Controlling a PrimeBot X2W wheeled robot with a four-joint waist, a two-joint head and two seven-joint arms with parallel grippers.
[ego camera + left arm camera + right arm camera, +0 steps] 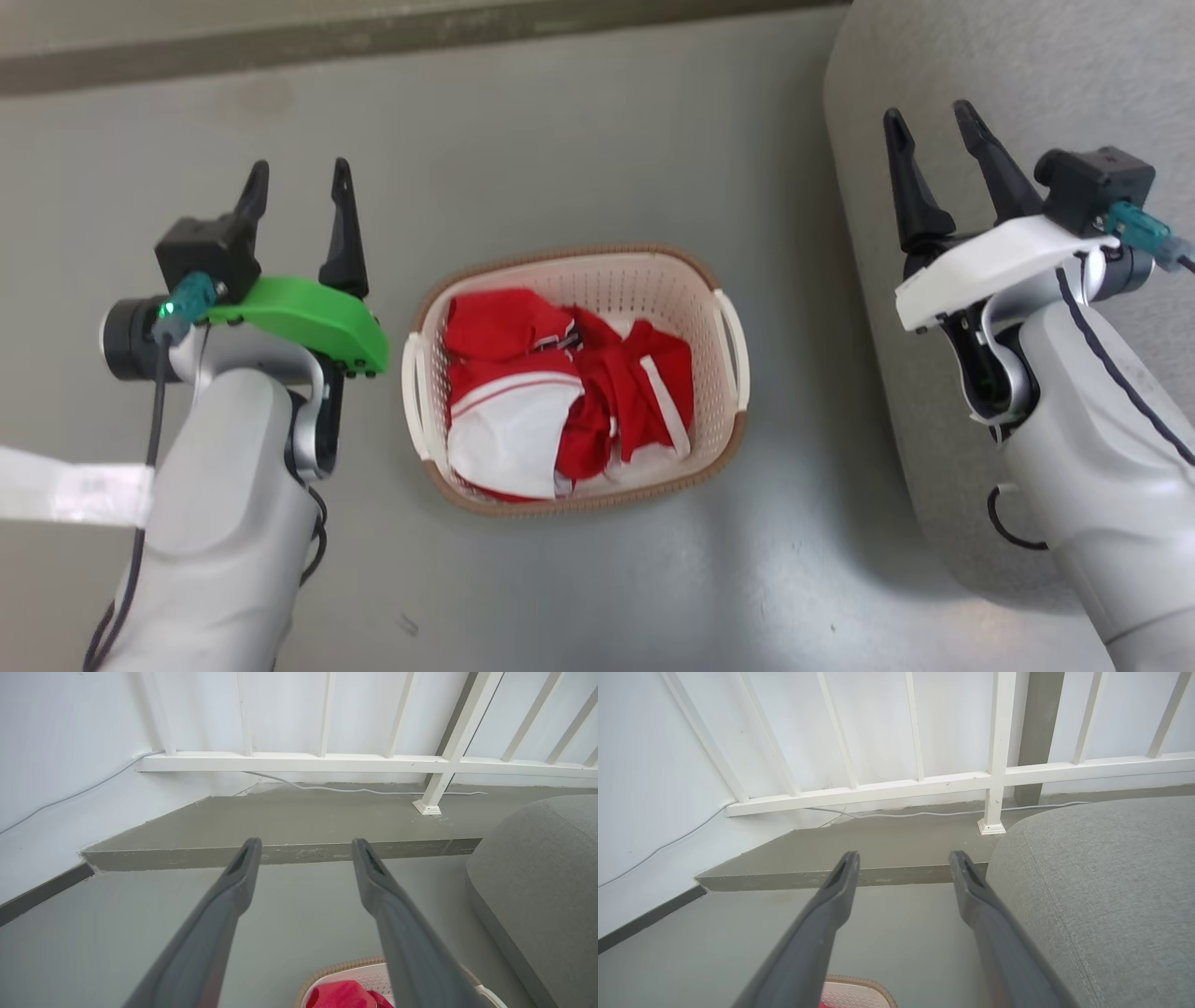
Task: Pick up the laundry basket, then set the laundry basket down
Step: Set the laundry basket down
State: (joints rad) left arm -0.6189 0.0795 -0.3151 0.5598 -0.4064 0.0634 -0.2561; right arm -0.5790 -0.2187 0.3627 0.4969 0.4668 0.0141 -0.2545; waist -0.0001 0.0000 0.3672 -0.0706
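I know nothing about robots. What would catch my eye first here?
In the middle of the grey floor sits a cream-white perforated plastic laundry basket with a brown woven-look rim, heaped with crumpled red and white clothes. On either side hangs a dark two-fingered gripper, jaws open and empty: the left gripper under a bright green cover, the right gripper under a white cover.

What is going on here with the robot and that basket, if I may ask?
The laundry basket sits on the grey floor in front of the robot, holding red and white clothes. The left gripper is off to one side of it and the right gripper to the other, over a grey cushion. Both are open and empty, and neither touches the basket or its white handles. Nothing is being lifted at this moment.
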